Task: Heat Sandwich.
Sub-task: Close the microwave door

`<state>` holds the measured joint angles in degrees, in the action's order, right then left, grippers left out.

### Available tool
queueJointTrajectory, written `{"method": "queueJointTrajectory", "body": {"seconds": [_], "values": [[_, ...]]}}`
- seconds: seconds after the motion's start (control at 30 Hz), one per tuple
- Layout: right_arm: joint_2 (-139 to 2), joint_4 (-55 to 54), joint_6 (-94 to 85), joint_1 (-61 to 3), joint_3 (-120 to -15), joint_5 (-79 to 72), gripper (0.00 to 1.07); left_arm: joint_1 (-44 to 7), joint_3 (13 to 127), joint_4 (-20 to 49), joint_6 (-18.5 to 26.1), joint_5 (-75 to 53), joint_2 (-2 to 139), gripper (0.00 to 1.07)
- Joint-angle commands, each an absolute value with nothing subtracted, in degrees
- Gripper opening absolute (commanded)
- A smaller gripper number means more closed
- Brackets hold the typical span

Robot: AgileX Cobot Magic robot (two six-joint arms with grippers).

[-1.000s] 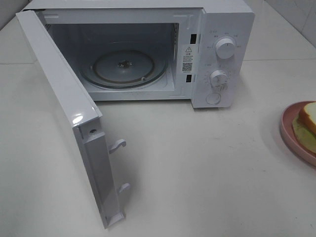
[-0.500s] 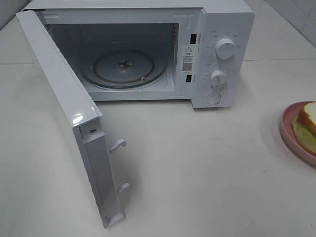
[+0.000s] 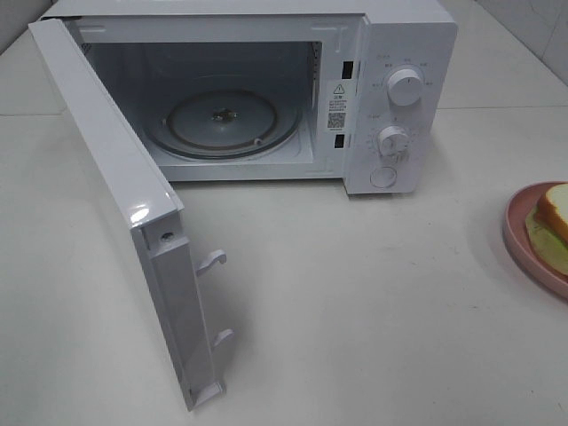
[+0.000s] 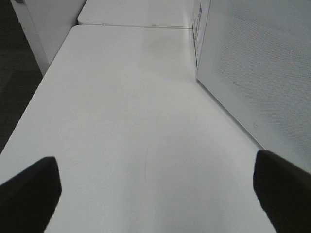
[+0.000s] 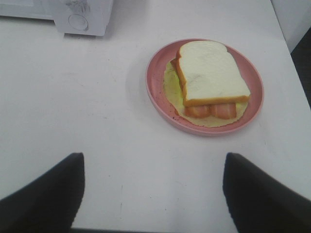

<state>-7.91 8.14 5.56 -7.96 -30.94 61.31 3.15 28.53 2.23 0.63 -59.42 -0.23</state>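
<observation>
A white table [image 3: 355, 293] fills the scene; at its far side stands a white microwave [image 3: 390, 98], its door [image 3: 115, 204] swung wide open to the left, the glass turntable [image 3: 222, 122] bare; the sandwich [image 5: 210, 77] lies on a pink plate [image 5: 156, 92] at the right edge; the left gripper [image 4: 155, 194] and right gripper [image 5: 153, 194] both hover with fingers spread, holding nothing.

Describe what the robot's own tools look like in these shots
Only the fingertips show, in the wrist views. The left tool has two plain black fingers with rounded, blocky ends; the right tool has the same wide matte black fingers. No cables, markings or arm links are visible, and the high view shows neither arm.
</observation>
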Motion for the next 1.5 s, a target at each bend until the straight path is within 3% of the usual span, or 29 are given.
{"method": "queueJointTrajectory", "body": {"seconds": [0.03, 0.27, 1.5], "values": [[-4.7, 6.3, 4.2, -6.6, -28.9, 59.6, 0.76, 3.3, 28.4, 2.5, 0.7, -59.4, -1.7, 1.01], [1.8, 5.8, 3.2, -6.6, -28.8, 59.6, 0.76, 3.3, 28.4, 2.5, 0.7, -59.4, -1.7, 1.01], [1.7, 5.8, 3.2, -6.6, -28.9, 59.6, 0.76, 3.3, 28.4, 2.5, 0.7, -59.4, -1.6, 1.01]]}}
